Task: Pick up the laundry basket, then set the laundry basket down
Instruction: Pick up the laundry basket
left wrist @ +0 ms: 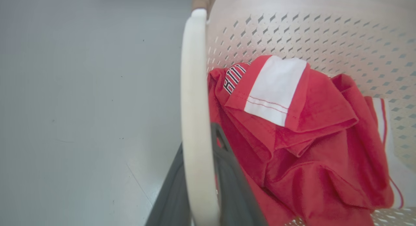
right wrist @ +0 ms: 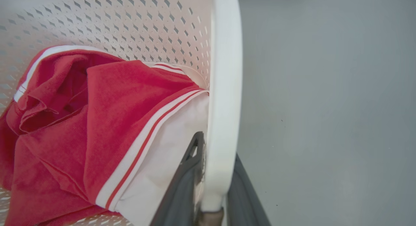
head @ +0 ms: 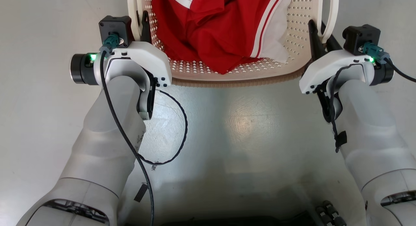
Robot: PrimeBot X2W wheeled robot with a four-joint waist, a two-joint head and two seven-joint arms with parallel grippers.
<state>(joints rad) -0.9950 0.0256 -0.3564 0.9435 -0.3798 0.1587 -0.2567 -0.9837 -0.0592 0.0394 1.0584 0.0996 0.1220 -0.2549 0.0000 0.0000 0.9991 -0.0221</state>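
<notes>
cream perforated plastic with a brown rim: the laundry basket (head: 227,81) lies at the far centre of the head view, between the two arms, with a red and white garment (head: 211,34) heaped inside. whether it rests on the grey floor (head: 247,128) or hangs just above it, i cannot tell. one arm takes each side, likely so the load is shared and the basket stays level without spilling the garment. the left pincer (left wrist: 198,138) is drawn narrow around the left handle (left wrist: 195,89), one dark finger inside the basket against the cloth and one outside, both close against the white bar. the right pincer (right wrist: 217,146) clasps the right handle (right wrist: 224,89) the same way, its fingers straddling the bar near its lower end.
</notes>
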